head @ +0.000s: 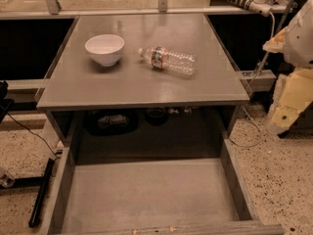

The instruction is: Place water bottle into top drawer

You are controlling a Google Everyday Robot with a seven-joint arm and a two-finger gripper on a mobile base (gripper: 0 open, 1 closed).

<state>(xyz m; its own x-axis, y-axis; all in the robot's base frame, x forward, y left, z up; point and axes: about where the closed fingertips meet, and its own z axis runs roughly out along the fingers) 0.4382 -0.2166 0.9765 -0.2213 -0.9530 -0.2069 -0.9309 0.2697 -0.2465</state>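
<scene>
Camera view, ribbed water bottle (pixel 167 60) on its side, end effector (pixel 285 112) right

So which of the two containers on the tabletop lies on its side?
The clear water bottle, cap pointing toward the upright white bowl on its left. The gripper is right of the table.
</scene>
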